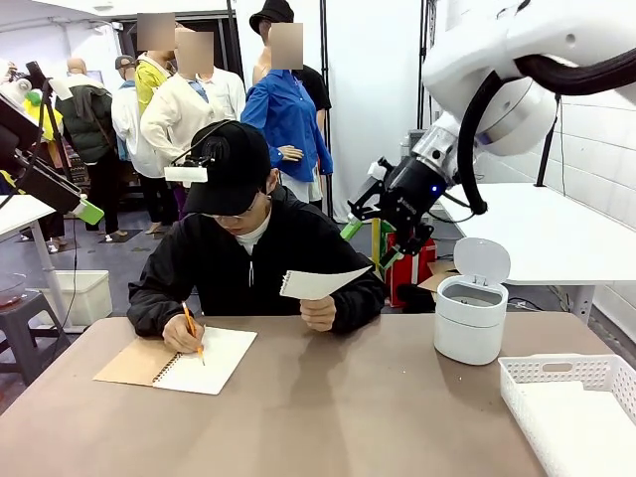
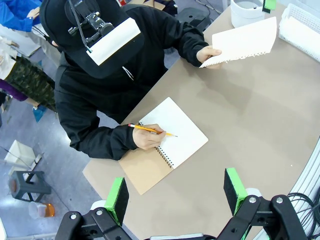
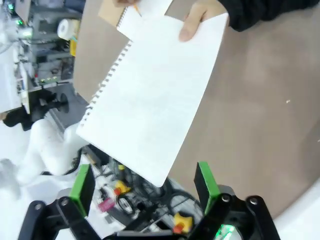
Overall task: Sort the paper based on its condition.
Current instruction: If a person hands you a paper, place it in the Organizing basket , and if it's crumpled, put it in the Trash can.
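Across the table a person holds up a flat white sheet of paper (image 1: 320, 283) with torn spiral holes along one edge, one hand pinching it. My right gripper (image 1: 366, 241) hangs open in the air just above and right of that sheet. In the right wrist view the paper (image 3: 155, 100) hangs close in front, its lower corner reaching between the wide-apart green pads (image 3: 205, 182). High over the table, my left gripper (image 2: 176, 192) is open with nothing in it, and from there the paper (image 2: 245, 41) lies far off at the top right.
The person's other hand writes with a pencil in a tan-covered spiral notebook (image 1: 189, 360). A white lidded bin (image 1: 470, 318) stands open at the right. A white slotted basket (image 1: 576, 397) sits at the near right corner. Bare brown tabletop (image 1: 348, 407) lies in the middle.
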You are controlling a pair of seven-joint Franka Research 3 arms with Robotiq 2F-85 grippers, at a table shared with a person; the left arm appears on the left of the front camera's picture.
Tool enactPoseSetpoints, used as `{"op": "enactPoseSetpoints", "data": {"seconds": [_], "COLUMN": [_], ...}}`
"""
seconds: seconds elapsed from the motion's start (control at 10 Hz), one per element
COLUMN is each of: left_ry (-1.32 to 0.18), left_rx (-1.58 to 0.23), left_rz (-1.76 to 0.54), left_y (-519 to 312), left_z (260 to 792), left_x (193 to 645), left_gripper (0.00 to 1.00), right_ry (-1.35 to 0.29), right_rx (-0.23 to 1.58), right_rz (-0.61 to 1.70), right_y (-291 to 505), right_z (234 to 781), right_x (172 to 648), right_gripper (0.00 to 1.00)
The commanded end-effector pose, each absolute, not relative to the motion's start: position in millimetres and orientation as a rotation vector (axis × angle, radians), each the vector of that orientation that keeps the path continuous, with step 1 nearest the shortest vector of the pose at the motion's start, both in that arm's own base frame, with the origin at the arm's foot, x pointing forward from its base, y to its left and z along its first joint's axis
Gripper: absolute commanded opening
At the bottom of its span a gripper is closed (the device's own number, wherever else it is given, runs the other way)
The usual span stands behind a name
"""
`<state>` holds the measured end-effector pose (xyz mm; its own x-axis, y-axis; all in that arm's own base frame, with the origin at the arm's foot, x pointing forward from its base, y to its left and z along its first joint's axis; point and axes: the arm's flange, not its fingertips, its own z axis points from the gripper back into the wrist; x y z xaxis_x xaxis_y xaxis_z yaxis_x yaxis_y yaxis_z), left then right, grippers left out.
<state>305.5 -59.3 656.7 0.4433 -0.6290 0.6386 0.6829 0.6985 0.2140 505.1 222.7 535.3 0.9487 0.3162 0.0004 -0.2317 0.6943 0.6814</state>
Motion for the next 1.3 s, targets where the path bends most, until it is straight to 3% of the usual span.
{"op": "enactPoseSetpoints", "data": {"seconds": [0.0, 0.5, 0.9, 1.2], "left_ry": [-0.757, -0.757, -0.757, -0.757], "left_rx": [-0.08, -0.08, -0.08, -0.08], "left_rz": [-0.815, -0.815, -0.815, -0.815], "left_y": [-59, -59, -59, -59], "left_z": [657, 657, 657, 657], "left_x": [305, 305, 305, 305], "left_gripper": [1.0, 1.0, 1.0, 1.0], "right_ry": [0.127, 0.13, 0.349, 0.422], "right_rx": [0.749, 0.744, 0.811, 0.858], "right_rz": [0.234, 0.284, 0.016, -0.135], "right_y": [227, 223, 222, 225], "right_z": [534, 533, 491, 461], "right_x": [513, 507, 542, 549], "right_gripper": [1.0, 1.0, 1.0, 1.0]}}
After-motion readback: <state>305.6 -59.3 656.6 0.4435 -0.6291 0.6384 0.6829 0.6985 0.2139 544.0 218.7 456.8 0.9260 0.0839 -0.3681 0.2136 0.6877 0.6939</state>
